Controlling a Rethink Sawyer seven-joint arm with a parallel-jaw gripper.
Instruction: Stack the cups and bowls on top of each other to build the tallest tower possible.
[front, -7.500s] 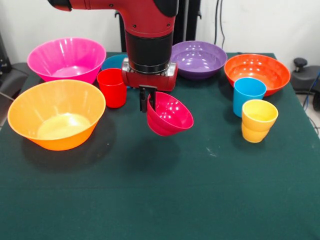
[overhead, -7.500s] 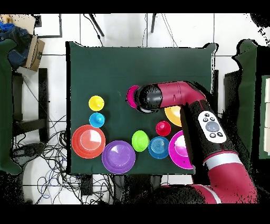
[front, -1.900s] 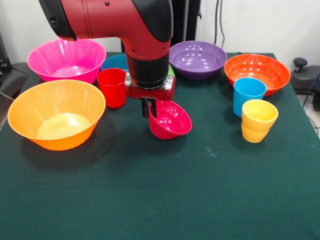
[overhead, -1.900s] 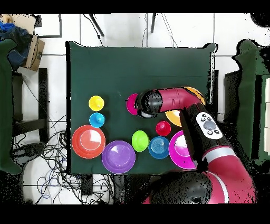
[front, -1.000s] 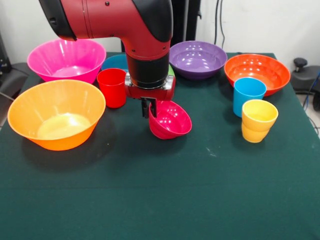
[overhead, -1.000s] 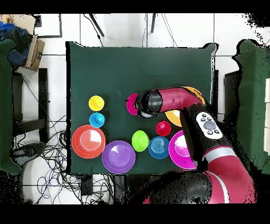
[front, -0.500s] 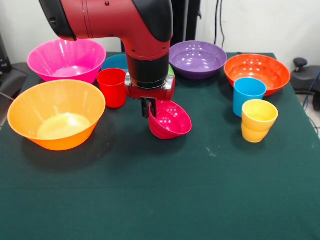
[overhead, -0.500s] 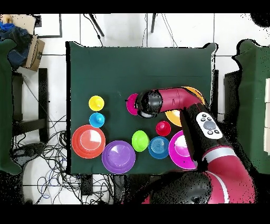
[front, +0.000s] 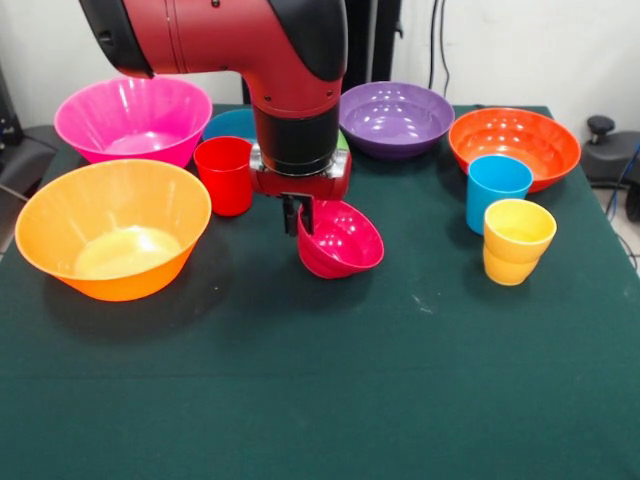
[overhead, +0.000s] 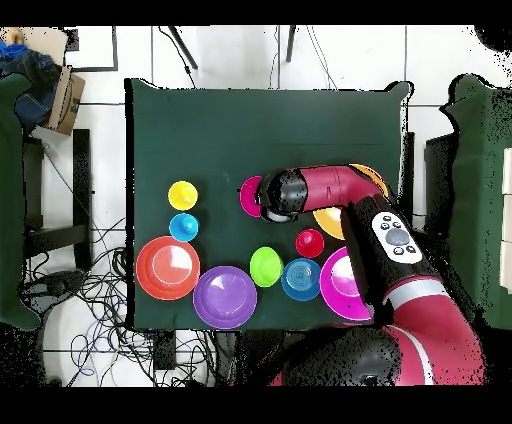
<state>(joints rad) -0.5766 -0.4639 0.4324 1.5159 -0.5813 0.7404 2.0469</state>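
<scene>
1. Your end effector (front: 299, 216) is clamped on the rim of the crimson-pink bowl (front: 341, 240), which tilts with its base on the green worktop (front: 330, 380);
2. In the front view, the red cup (front: 225, 176) stands just left of the end effector; the yellow-orange bowl (front: 113, 241) and pink bowl (front: 133, 119) sit further left;
3. To its right stand the sky-blue cup (front: 497, 190) and yellow cup (front: 517, 241); the purple bowl (front: 397, 118) and orange bowl (front: 514, 146) lie beyond;
4. Overhead, the green bowl (overhead: 265, 266) and blue bowl (overhead: 300, 279) sit near the arm.
</scene>
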